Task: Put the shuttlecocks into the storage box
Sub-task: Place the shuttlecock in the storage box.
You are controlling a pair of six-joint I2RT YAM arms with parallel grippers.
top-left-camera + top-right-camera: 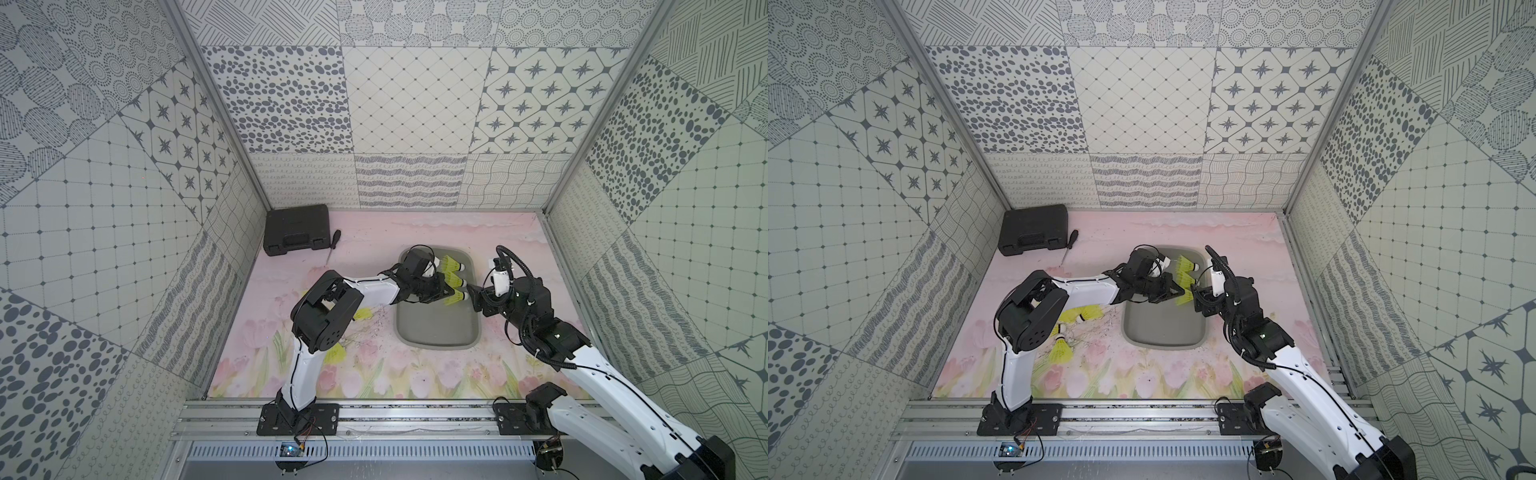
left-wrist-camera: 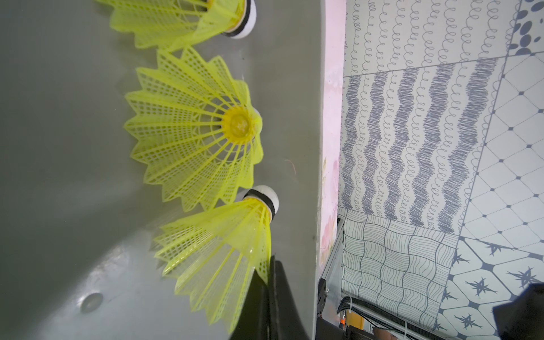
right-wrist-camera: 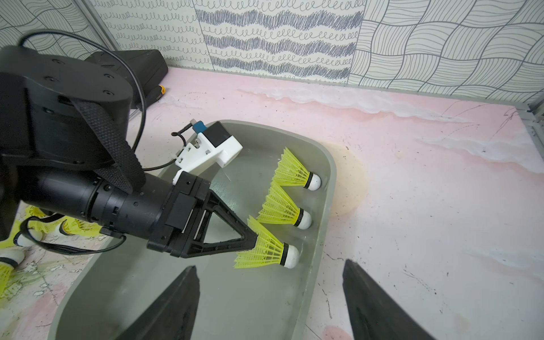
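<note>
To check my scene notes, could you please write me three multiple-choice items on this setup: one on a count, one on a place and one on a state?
1. How many shuttlecocks lie in the storage box?
A. two
B. three
C. five

2. Where is the black case?
A. in the far left corner of the table
B. inside the grey tray
C. beside the right arm's base

3. What is the left tool doing?
A. standing open over bare mat
B. shut on a shuttlecock's skirt
C. resting on the black case

Answers:
1. B: the right wrist view shows three yellow skirts lined up along one wall of the box.
2. A: both top views show it against the walls there.
3. B: its jaws pinch the skirt edge of the shuttlecock nearest the robot, inside the box.
</note>
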